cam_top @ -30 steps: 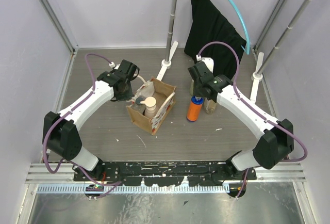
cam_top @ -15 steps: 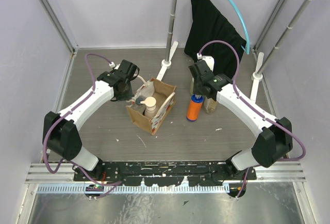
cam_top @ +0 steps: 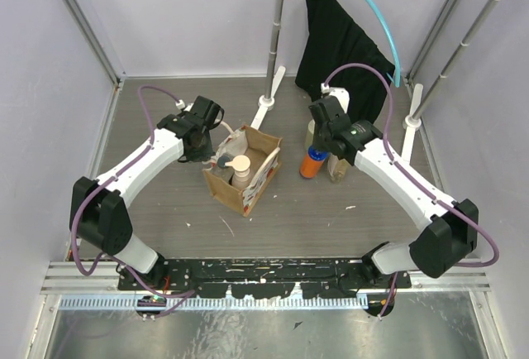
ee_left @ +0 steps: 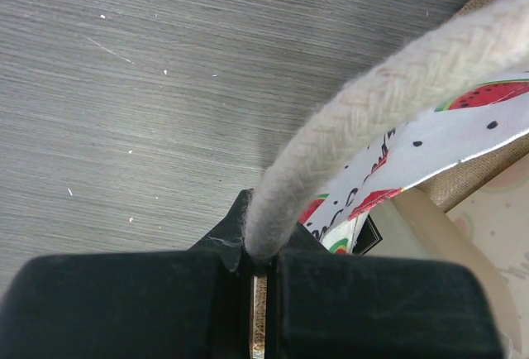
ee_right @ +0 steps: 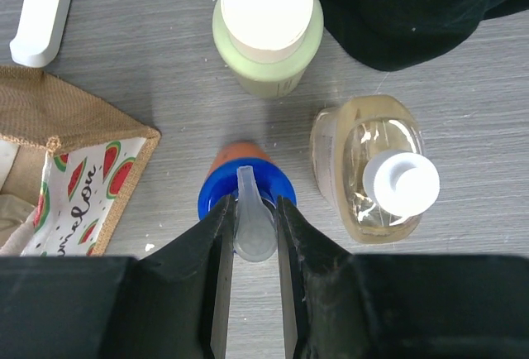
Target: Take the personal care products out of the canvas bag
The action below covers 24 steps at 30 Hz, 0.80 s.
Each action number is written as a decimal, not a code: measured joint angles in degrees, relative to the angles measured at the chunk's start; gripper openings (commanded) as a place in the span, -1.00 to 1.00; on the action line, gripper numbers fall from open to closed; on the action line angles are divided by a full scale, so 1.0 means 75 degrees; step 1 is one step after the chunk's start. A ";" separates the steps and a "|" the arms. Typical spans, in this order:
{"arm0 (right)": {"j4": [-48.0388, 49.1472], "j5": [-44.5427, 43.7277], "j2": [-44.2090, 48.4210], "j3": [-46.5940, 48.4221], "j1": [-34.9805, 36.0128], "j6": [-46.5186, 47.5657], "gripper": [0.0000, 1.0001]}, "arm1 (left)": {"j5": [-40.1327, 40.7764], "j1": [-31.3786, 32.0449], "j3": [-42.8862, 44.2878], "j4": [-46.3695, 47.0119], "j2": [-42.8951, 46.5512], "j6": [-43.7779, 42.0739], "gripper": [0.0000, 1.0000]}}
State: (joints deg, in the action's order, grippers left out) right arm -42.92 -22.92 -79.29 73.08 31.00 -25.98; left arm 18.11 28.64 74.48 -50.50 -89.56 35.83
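The canvas bag stands open at the table's middle, watermelon print on its side. A beige bottle with a cream cap stands inside it. My left gripper is shut on the bag's cream rope handle at its left edge. My right gripper is shut on the clear pump top of the orange bottle with the blue cap, right of the bag. The clear amber bottle with the white top stands beside it.
A pale green bottle with a cream cap stands just behind the orange one. A black garment hangs on a blue hanger at the back right. White rack feet and poles stand behind the bag.
The right arm has shifted toward the back, and the orange bottle has moved a little that way with it. The left gripper and the bag have not moved.
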 measured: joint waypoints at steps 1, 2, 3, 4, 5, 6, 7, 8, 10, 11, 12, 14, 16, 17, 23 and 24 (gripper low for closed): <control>0.0000 -0.0026 0.0032 0.0000 -0.0003 0.0012 -0.89 | 0.0000 0.0000 0.0000 0.0000 0.0000 0.0000 -1.00; 0.0003 -0.0044 0.0052 0.0000 -0.0003 0.0023 -0.89 | 0.0000 0.0000 0.0000 -0.0003 0.0000 0.0000 -1.00; 0.0003 -0.0058 0.0055 0.0000 -0.0003 0.0032 -0.88 | 0.0000 0.0000 0.0000 0.0000 0.0000 0.0000 -1.00; 0.0006 -0.0067 0.0055 -0.0009 -0.0009 0.0050 -0.86 | -0.0003 0.0000 0.0000 -0.0003 0.0000 0.0000 -1.00; 0.0012 -0.0064 0.0055 -0.0029 -0.0009 0.0055 -0.83 | 0.0000 0.0000 0.0000 -0.0003 0.0000 0.0000 -1.00; 0.0026 -0.0061 0.0055 -0.0064 -0.0012 0.0055 -0.82 | 0.0000 0.0000 0.0000 -0.0003 0.0000 0.0000 -1.00; 0.0050 -0.0058 0.0055 -0.0102 -0.0012 0.0055 -0.81 | 0.0000 0.0000 0.0000 -0.0006 0.0000 0.0000 -1.00; 0.0093 -0.0050 0.0050 -0.0163 -0.0017 0.0055 -0.82 | 0.0003 0.0000 0.0000 -0.0012 0.0000 0.0000 -1.00; 0.0198 -0.0032 0.0029 -0.0300 -0.0017 0.0055 -0.87 | 0.0032 0.0000 0.0000 -0.0026 0.0000 0.0000 -1.00; 0.0280 -0.0020 0.0017 -0.0399 -0.0017 0.0050 -0.87 | 0.0041 0.0000 0.0000 -0.0026 0.0000 -0.0003 -1.00; 0.0428 -0.0044 0.0020 -0.0449 -0.0017 0.0050 -0.88 | 0.0055 0.0000 0.0000 -0.0029 0.0000 -0.0003 -1.00; 0.0562 -0.0082 0.0020 -0.0493 -0.0017 0.0055 -0.91 | 0.0061 0.0000 0.0000 -0.0044 0.0000 -0.0003 -1.00; 0.0656 -0.0160 0.0020 -0.0533 -0.0017 0.0055 -0.94 | 0.0061 0.0000 0.0000 -0.0052 0.0003 -0.0003 -1.00; 0.0691 -0.0195 0.0020 -0.0548 -0.0017 0.0058 -0.94 | 0.0061 0.0000 0.0000 -0.0050 0.0000 -0.0003 -1.00; 0.0921 -0.0367 0.0143 -0.0743 -0.0017 0.0093 -0.82 | 0.0058 0.0000 0.0000 -0.0050 0.0003 -0.0003 -1.00; 0.0921 -0.0370 0.0154 -0.0749 -0.0017 0.0102 -0.78 | 0.0061 0.0000 0.0000 -0.0050 0.0003 0.0000 -1.00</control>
State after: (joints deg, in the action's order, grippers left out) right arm -36.01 -25.69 -78.13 67.46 30.87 -25.21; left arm 18.57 28.64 74.48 -50.87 -89.54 35.83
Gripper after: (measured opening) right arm 0.295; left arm 0.048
